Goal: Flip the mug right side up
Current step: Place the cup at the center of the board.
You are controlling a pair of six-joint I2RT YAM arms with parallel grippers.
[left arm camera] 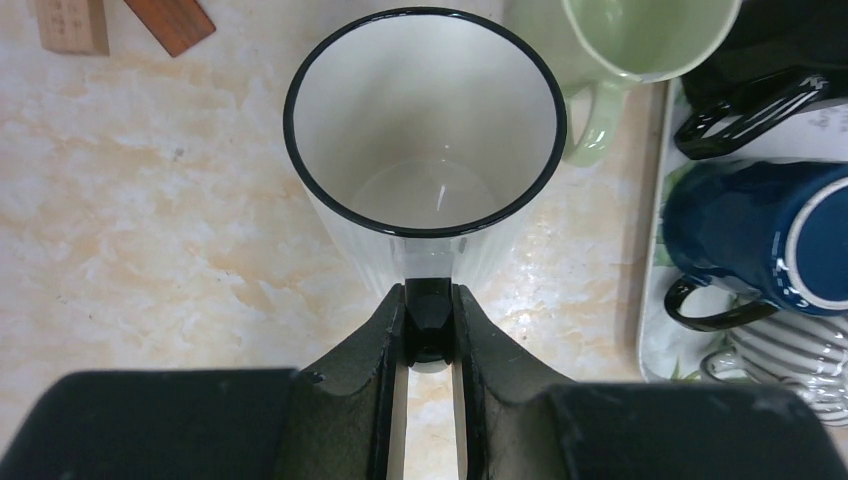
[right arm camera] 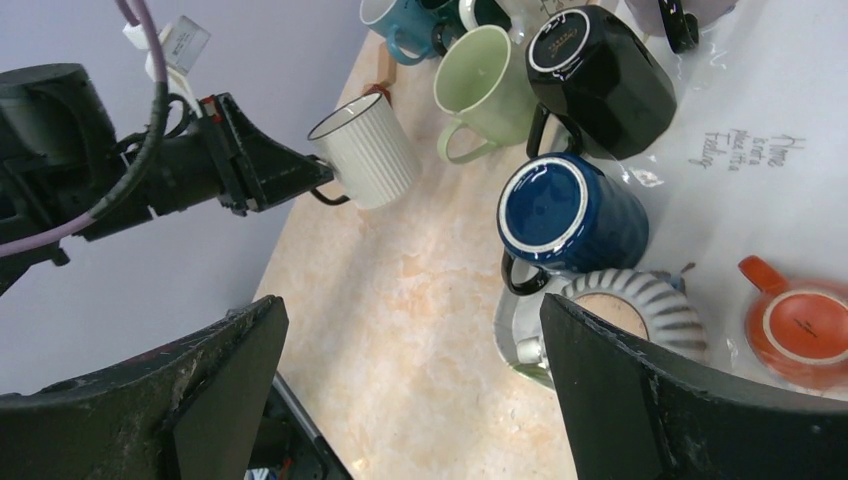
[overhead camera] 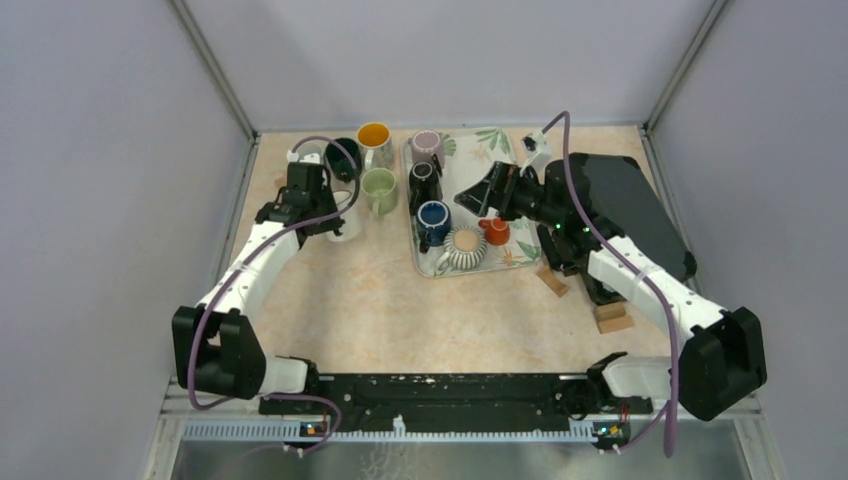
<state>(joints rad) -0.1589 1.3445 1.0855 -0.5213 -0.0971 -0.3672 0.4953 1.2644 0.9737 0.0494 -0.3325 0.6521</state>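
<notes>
Left tool [left arm camera: 430, 335] is almost fully closed, its fingers pinching the black handle of the white ribbed mug [left arm camera: 425, 130]. Gripping the handle leaves the mouth free and lets the wrist set the mug's orientation. The mug is held mouth-up above the table [left arm camera: 150, 230], just beside the light green mug [left arm camera: 640, 40] and left of the tray [overhead camera: 497, 145]. It appears righted, with only lowering and release remaining. Right tool [right arm camera: 410, 308], spread wide and empty, hovers above the inverted blue mug [right arm camera: 565, 210], probably staged for it.
</notes>
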